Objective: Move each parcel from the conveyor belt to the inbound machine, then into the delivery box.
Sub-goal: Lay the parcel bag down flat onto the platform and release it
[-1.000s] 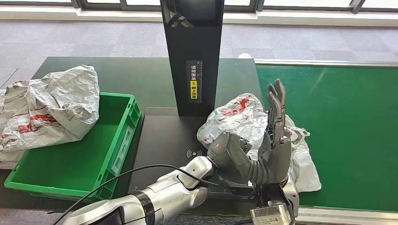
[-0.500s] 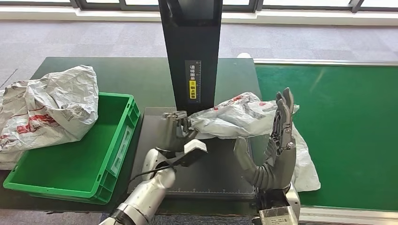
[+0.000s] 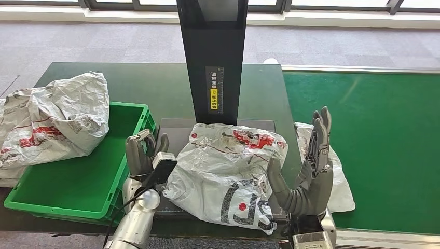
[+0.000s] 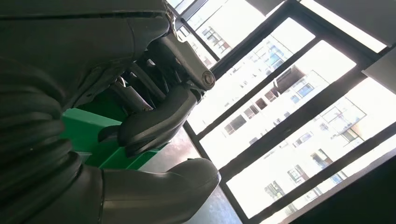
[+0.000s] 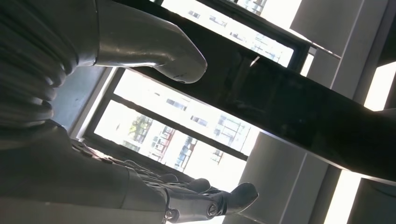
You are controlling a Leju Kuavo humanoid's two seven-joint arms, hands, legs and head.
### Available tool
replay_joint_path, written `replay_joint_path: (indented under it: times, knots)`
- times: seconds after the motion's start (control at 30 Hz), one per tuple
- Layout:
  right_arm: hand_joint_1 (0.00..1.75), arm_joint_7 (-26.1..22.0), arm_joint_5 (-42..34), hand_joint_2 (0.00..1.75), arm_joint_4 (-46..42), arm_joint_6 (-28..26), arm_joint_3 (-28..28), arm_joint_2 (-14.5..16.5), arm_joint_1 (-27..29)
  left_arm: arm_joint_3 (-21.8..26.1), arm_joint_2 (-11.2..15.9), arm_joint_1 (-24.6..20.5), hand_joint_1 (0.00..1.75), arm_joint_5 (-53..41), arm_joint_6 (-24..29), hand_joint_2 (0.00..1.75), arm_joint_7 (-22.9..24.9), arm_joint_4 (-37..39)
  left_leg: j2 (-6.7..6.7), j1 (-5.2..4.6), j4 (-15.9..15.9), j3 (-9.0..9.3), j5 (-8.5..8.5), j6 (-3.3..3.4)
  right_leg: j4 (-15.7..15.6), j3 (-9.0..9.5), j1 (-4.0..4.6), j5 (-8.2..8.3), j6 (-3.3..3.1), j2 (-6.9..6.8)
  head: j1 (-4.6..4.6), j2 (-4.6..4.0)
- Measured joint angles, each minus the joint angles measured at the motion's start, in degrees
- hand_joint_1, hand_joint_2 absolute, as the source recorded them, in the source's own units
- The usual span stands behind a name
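Note:
A crumpled white plastic parcel (image 3: 228, 174) with red and black print lies flat on the inbound machine's black plate (image 3: 174, 132), in front of its black tower (image 3: 211, 62). My left hand (image 3: 144, 155) stands upright just off the parcel's left edge, fingers apart and holding nothing; the left wrist view shows the same hand (image 4: 154, 121) empty. My right hand (image 3: 310, 174) is open with its fingers pointing up, at the parcel's right edge. Behind it a second white parcel (image 3: 337, 179) lies on the green conveyor belt (image 3: 379, 140).
The green delivery box (image 3: 78, 179) sits left of the machine, its near part bare. A large white parcel (image 3: 52, 119) rests over the box's far left rim and the dark table (image 3: 150, 85). Windows fill both wrist views.
My left hand dragged the parcel leftward off the belt's edge onto the machine plate, let it go and drew back to the left. My right hand barely moved.

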Motion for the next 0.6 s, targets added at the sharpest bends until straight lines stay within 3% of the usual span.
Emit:
replay_joint_path:
  times: [0.2, 0.23, 0.33, 0.37, 0.6]
  knots:
    - [0.0, 0.01, -0.25, 1.75, 0.01, 0.13, 0.42, -0.79, 0.03, 0.33, 0.07, 0.27, 1.75, -3.49, -3.27, 1.75, 2.8, 0.05, 0.0, 0.0, 0.0, 0.0, 0.0, 0.0, 0.0, 0.0, 0.0, 0.0, 0.0, -0.02, 0.0, 0.0]
    - [0.0, 0.01, -0.22, 1.75, 0.01, 0.26, 0.54, -0.85, 0.02, 0.09, 0.07, 0.23, 1.57, -5.08, -4.23, 1.75, 4.09, 0.58, 0.0, 0.0, 0.0, 0.0, 0.0, 0.0, 0.0, -0.01, 0.0, 0.0, 0.0, -0.02, 0.0, 0.0]
    - [0.0, 0.01, -0.05, 1.75, 0.03, 0.43, 0.68, -0.96, 0.02, -0.89, 0.07, 0.1, 0.26, -8.13, -5.33, 1.75, 6.19, 2.35, 0.01, 0.0, 0.0, 0.0, 0.01, 0.0, 0.0, -0.03, -0.01, 0.01, 0.0, 0.0, 0.0, 0.0]
    - [0.0, 0.01, 0.06, 1.75, 0.03, 0.37, 0.68, -0.97, 0.04, -1.17, 0.06, 0.05, 0.0, -8.14, -5.39, 1.75, 6.16, 2.77, 0.02, -0.01, 0.0, 0.0, 0.01, 0.0, 0.0, -0.03, -0.01, 0.01, 0.0, 0.01, 0.0, 0.0]
    - [0.0, 0.02, 0.29, 1.75, 0.05, -0.55, 0.79, -1.17, 0.43, -2.26, 0.04, -0.12, 0.0, -5.87, -7.54, 1.75, 4.63, 3.95, 0.01, -0.01, 0.01, -0.01, 0.0, -0.01, 0.0, -0.05, 0.0, 0.0, 0.0, 0.0, 0.0, 0.0]
